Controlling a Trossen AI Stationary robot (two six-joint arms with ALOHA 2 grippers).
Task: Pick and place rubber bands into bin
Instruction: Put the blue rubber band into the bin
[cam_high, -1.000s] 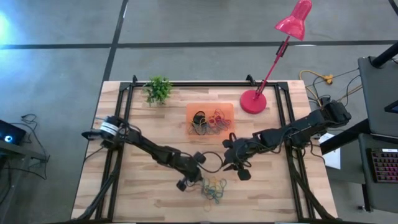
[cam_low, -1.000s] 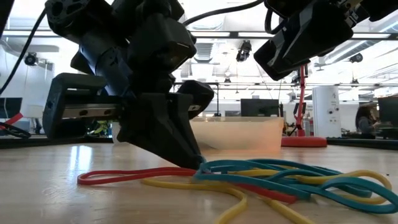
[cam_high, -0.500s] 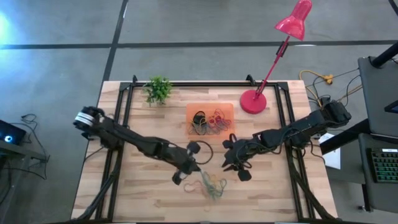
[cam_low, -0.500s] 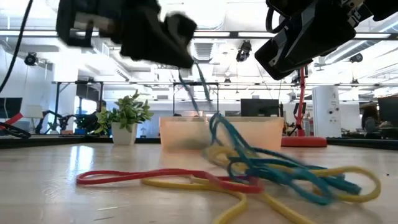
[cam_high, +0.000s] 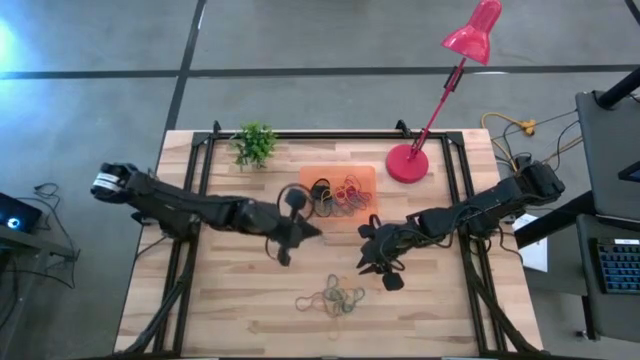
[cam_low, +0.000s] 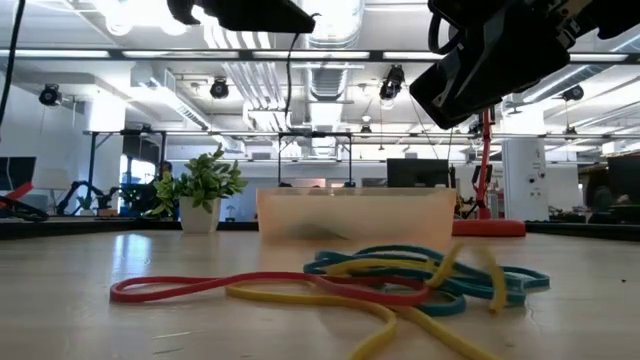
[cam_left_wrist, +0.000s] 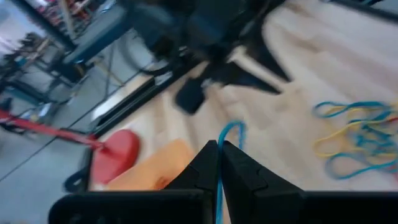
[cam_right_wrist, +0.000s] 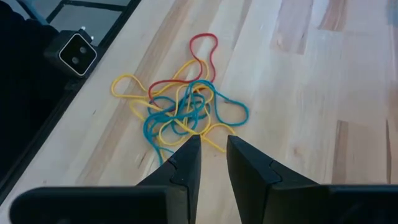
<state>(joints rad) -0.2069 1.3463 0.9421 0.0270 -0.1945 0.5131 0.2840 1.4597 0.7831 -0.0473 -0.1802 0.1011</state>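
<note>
A tangle of rubber bands (cam_high: 334, 298), red, yellow and blue, lies flat on the wooden table near its front edge; it also shows in the low view (cam_low: 390, 280) and right wrist view (cam_right_wrist: 180, 106). The orange bin (cam_high: 338, 192) stands behind it with several bands inside. My left gripper (cam_high: 308, 231) hangs above the table just left of the bin's near corner, shut on one blue rubber band (cam_left_wrist: 231, 130). My right gripper (cam_right_wrist: 211, 152) hovers right of the tangle, pointing down at it, slightly open with nothing between its fingers. My left gripper pinches the blue rubber band (cam_left_wrist: 219, 163) between its two shut fingers. A short loop of the band (cam_left_wrist: 233, 127) sticks out past the fingertips, lifted clear of the table. The fingers slant slightly downward, toward the table's right side.
A red lamp's round base (cam_high: 407, 163) stands right of the bin, its arm leaning beyond the far edge. A small green plant (cam_high: 255, 145) sits at the far left. Black rails (cam_high: 196, 200) run along both table sides. Bare wood lies around the tangle.
My left gripper has risen from the tangle and gone toward the far edge and the bin, staying shut, with the blue band. The tangle was first drawn up after it, then fell back flat on the table, slightly shifted. My right gripper has kept still.
</note>
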